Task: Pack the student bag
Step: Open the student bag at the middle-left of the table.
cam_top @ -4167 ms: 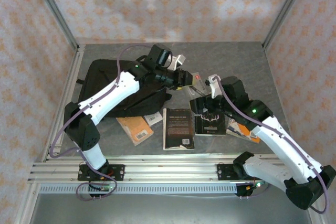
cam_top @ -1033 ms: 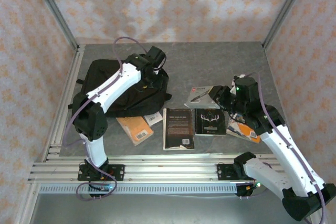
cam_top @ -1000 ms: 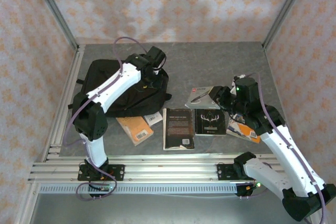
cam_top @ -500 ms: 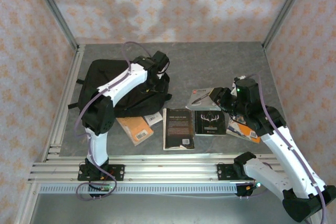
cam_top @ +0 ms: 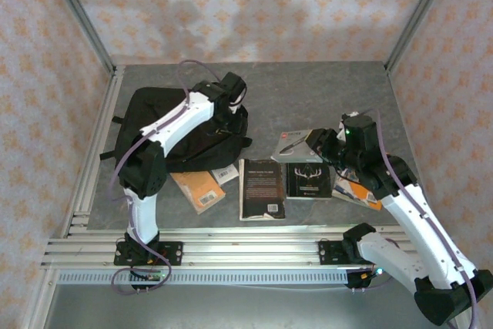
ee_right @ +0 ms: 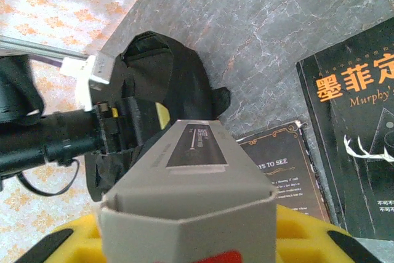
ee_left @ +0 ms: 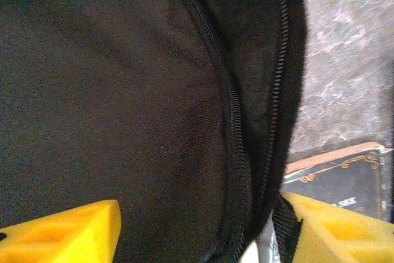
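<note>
On the right, right gripper (ee_right: 188, 241) clamped a grey box (ee_right: 188, 177); left gripper (ee_left: 197, 232), jaws wide, straddled student bag (ee_left: 111, 90), grip unconfirmed.

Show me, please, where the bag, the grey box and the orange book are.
bag (cam_top: 139, 109): top external view, bare fabric on its left side.
box (ee_right: 184, 220): right wrist view, its near grey face.
orange book (cam_top: 199, 190): top external view, middle of its cover.
</note>
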Controlling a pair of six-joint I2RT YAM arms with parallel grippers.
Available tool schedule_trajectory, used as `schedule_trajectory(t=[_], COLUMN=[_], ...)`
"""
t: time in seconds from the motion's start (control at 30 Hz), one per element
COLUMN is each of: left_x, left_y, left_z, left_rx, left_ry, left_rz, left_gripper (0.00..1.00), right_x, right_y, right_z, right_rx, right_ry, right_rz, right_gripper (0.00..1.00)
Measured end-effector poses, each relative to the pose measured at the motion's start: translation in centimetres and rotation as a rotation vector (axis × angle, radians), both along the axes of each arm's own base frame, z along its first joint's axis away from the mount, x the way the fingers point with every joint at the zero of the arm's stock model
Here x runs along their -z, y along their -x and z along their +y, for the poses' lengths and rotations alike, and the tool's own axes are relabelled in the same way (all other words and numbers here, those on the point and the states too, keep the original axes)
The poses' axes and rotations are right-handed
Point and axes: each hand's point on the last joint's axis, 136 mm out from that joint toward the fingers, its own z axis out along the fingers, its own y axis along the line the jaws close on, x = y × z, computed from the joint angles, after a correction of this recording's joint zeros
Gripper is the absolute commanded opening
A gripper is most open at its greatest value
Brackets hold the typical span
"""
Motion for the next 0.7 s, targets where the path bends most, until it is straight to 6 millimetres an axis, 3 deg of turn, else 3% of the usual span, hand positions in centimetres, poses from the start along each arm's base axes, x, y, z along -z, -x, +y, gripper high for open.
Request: schedule_trajectory(t=[0.13,0.23,0.5,0.7], left_x=[-2.4,-2.8,-2.5,-0.1], left_y=[-0.8,-1.2,-1.3,-1.5], left_z=[0.6,1.0,0.6,0.6], left_rx=[-0.021,-0.035,-0.028,-0.026], left_ry=[0.037,0.046,0.062,0.039], left_rz=[-0.053,-0.067,-0.059,-0.016], left_gripper=[0.67,0.67,0.68,0.61], right_x=[0.1,0.1,0.3,0.5], right_y=[-0.3,-0.3,-0.3,-0.2], right_z=[0.1,0.2,0.3,0.4], right_rx=[0.0,-0.001,-0.007,-0.01], right_ry=[-0.001,-0.001,-0.005,-0.009], right_rz=[0.0,0.0,0.004,0.01], right_gripper=[0.32,0.32,0.32,0.32])
